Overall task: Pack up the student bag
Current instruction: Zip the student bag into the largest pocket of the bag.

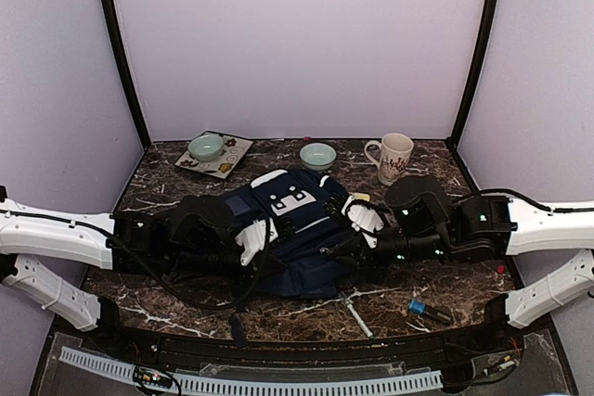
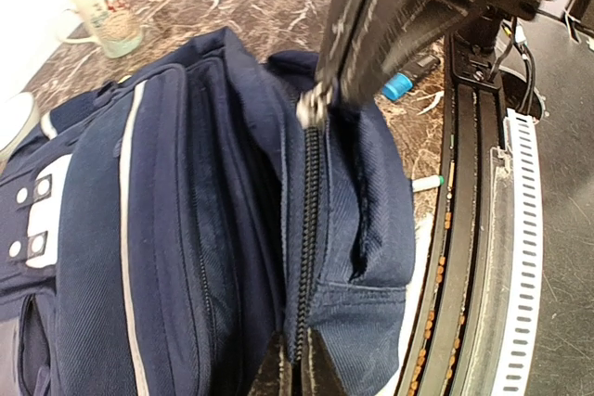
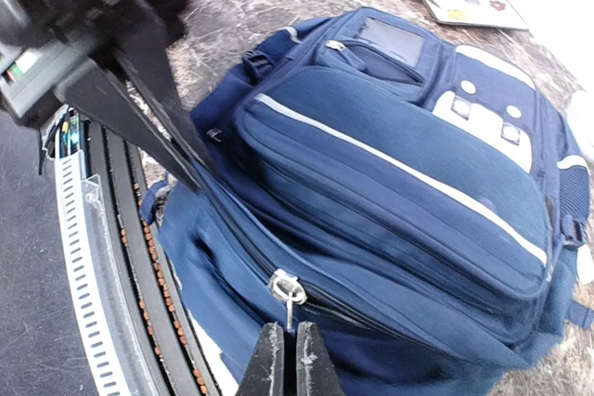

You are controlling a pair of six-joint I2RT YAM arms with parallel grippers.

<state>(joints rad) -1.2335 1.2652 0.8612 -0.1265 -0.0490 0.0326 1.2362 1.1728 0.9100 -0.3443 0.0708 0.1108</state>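
Note:
The student bag (image 1: 299, 229), navy with thin white stripes and a white patch, lies flat in the middle of the table. My left gripper (image 2: 299, 370) is shut on the bag's fabric edge beside the black zipper track (image 2: 311, 201). It also shows in the top view (image 1: 263, 248) at the bag's left side. My right gripper (image 3: 288, 361) is shut on the metal zipper pull (image 3: 288, 290) of the main compartment, at the bag's near right side (image 1: 345, 249). In the left wrist view the right gripper's fingers (image 2: 371, 53) hold the pull (image 2: 312, 105) at the far end of the track.
A teal bowl (image 1: 206, 146) sits on a patterned tray (image 1: 225, 162) at the back left. A second bowl (image 1: 317, 155) and a white mug (image 1: 394, 157) stand behind the bag. A blue-handled tool (image 1: 429, 309) and a white pen (image 1: 355, 314) lie near the front edge.

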